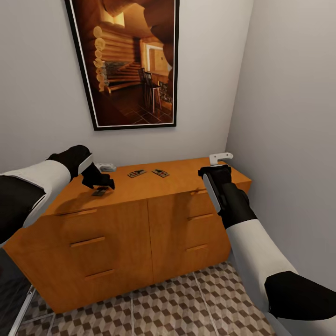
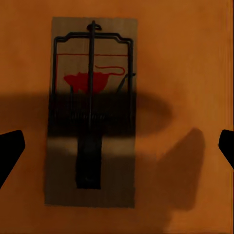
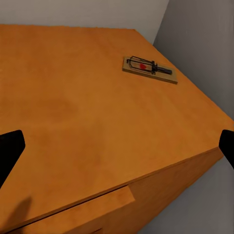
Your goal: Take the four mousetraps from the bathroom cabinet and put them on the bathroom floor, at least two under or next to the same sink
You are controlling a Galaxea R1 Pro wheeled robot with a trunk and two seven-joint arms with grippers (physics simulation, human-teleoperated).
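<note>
Left end effector (image 1: pixel 100 183) hangs spread above a mousetrap (image 2: pixel 91 112) on the cabinet (image 1: pixel 140 224).
It should descend straight, pinching the trap's long edges; right end effector (image 1: pixel 215 179), fingers apart, waits.

The cabinet (image 1: pixel 121 233) is smooth, glossy orange wood; the mousetrap (image 2: pixel 90 112) is matt pale wood with dark metal wire.
</note>
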